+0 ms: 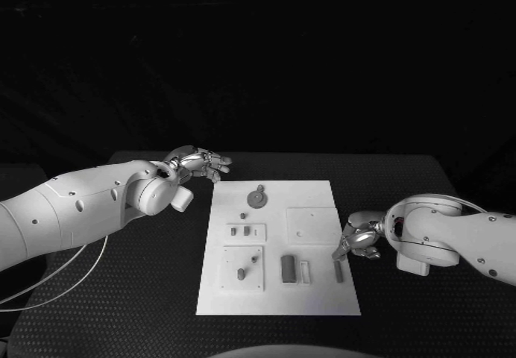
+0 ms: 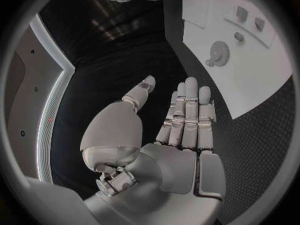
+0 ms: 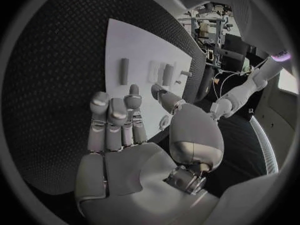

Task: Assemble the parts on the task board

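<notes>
**rigwatcher:** What am I looking at on your feed right now?

**me:** From the head cam I see the task board (image 1: 323,195) lying flat in the middle of the black tabletop (image 1: 129,298). My left hand (image 1: 200,163) sits just off the board's far left corner, above the tabletop and not touching anything. On the left wrist cam its fingers (image 2: 189,116) are stretched out side by side with the thumb out to one side, nothing in them.

**rigwatcher:** And the right one?

**me:** The right hand (image 1: 358,240) is at the board's right edge, about halfway along it. Its fingers (image 3: 115,119) look loosely spread and a bit bent at the tips on the right wrist cam, palm bare, holding nothing. A long dark bar (image 1: 338,270) lies on the board just beside that hand, near the right edge. I can't tell from the head cam whether a fingertip touches it.

**rigwatcher:** Where are the parts?

**me:** All on the board. A round geared piece (image 1: 257,198) sits at the far end, a few small blocks (image 1: 246,231) around the middle, and a dark cylinder (image 1: 288,268) nearer me, left of the bar.
</notes>
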`<act>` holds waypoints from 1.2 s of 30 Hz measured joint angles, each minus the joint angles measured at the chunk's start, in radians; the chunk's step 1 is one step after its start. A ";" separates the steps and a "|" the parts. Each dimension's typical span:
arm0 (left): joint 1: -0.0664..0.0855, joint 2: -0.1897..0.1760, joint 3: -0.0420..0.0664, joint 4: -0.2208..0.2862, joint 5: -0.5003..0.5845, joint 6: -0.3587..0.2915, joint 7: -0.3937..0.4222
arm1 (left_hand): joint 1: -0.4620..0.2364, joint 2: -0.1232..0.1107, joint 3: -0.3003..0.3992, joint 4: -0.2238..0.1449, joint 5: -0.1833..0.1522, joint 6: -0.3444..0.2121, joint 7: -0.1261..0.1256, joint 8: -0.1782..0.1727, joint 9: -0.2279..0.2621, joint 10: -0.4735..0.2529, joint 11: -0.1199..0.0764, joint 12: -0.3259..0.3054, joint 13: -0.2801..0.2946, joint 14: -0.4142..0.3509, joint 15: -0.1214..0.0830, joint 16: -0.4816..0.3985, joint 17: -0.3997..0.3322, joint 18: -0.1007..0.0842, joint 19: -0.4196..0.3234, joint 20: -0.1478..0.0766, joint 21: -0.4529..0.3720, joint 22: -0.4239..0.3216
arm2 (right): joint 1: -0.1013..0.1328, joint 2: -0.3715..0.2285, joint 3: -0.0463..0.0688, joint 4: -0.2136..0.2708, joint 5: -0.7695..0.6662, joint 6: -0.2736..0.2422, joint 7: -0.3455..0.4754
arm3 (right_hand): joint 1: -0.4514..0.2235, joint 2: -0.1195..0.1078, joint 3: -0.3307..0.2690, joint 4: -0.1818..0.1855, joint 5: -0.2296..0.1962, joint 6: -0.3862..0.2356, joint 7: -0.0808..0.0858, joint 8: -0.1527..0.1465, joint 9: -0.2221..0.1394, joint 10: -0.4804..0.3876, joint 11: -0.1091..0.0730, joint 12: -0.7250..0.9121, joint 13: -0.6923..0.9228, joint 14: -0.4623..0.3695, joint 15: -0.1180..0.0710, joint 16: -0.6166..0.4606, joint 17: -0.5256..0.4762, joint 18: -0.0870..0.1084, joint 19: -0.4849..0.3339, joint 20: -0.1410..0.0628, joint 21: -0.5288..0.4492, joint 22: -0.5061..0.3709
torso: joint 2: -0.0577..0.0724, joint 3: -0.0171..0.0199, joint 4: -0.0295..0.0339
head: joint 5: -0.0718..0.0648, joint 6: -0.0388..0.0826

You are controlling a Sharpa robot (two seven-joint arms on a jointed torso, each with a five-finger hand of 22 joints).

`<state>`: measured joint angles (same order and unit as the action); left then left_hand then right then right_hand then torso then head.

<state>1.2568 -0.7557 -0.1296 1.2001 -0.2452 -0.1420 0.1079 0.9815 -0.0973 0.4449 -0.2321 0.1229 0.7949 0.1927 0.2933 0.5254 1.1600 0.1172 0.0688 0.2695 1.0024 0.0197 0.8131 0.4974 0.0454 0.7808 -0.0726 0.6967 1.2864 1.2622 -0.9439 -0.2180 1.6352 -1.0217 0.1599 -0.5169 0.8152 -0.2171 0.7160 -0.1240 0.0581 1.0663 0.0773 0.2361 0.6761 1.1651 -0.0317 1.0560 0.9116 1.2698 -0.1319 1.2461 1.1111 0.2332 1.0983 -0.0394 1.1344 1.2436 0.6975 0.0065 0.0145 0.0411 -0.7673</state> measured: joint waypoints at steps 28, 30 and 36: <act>0.000 -0.002 -0.001 0.002 0.000 0.006 -0.001 | 0.000 0.000 -0.003 0.003 0.000 0.000 0.000 0.004 0.000 -0.001 -0.001 0.000 0.000 0.000 0.000 -0.004 0.001 -0.008 0.000 0.000 0.000 0.002 | -0.075 0.041 -0.017 -0.029 -0.148 0.007 -0.069 | -0.029 -0.029 0.016 0.068 -0.004 0.010 -0.002 0.012 0.016 0.002 0.002 0.008 0.011 0.001 0.003 -0.004 0.000 0.008 -0.004 0.004 0.000 -0.001 | 0.001 0.0000 0.0035 | -0.006 -0.007; 0.000 -0.002 -0.001 0.002 0.000 0.007 -0.001 | 0.000 0.000 -0.003 0.003 0.000 0.000 0.000 0.004 0.000 -0.001 -0.001 0.000 0.000 0.000 0.000 -0.004 0.001 -0.008 0.000 0.000 0.000 0.002 | -0.075 0.043 -0.017 -0.030 -0.151 0.004 -0.069 | -0.031 -0.031 0.017 0.073 -0.004 0.012 0.000 0.011 0.018 0.004 0.003 0.008 0.011 0.001 0.004 -0.004 0.000 0.008 -0.004 0.004 0.000 -0.002 | 0.001 0.0000 0.0032 | -0.004 -0.008; 0.000 -0.003 -0.001 0.003 0.000 0.008 -0.001 | 0.000 0.000 -0.003 0.003 0.000 0.000 0.000 0.004 0.000 -0.001 -0.001 0.000 0.000 0.000 0.000 -0.004 0.002 -0.008 0.000 0.000 0.000 0.002 | -0.076 0.061 -0.016 -0.036 -0.173 -0.002 -0.070 | -0.037 -0.037 0.018 0.087 -0.004 0.008 -0.004 0.010 0.019 0.004 0.003 0.008 0.012 0.001 0.004 -0.004 0.000 0.007 -0.004 0.004 0.000 -0.002 | 0.001 0.0002 0.0020 | -0.002 -0.010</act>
<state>1.2567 -0.7583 -0.1305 1.2030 -0.2452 -0.1344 0.1065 0.9815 -0.0973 0.4422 -0.2293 0.1229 0.7950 0.1927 0.2973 0.5256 1.1595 0.1166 0.0687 0.2695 1.0024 0.0197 0.8092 0.4991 0.0370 0.7807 -0.0726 0.6967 1.2881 1.1861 -0.8827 -0.2340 1.5993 -1.1943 0.1578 -0.5869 0.7781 -0.2540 0.7340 -0.0369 0.0542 1.0746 0.0731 0.2463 0.6953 1.1691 -0.0286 1.0638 0.9237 1.2706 -0.1280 1.2423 1.1107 0.2407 1.0947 -0.0355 1.1344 1.2413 0.6981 0.0067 0.0165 0.0396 -0.7776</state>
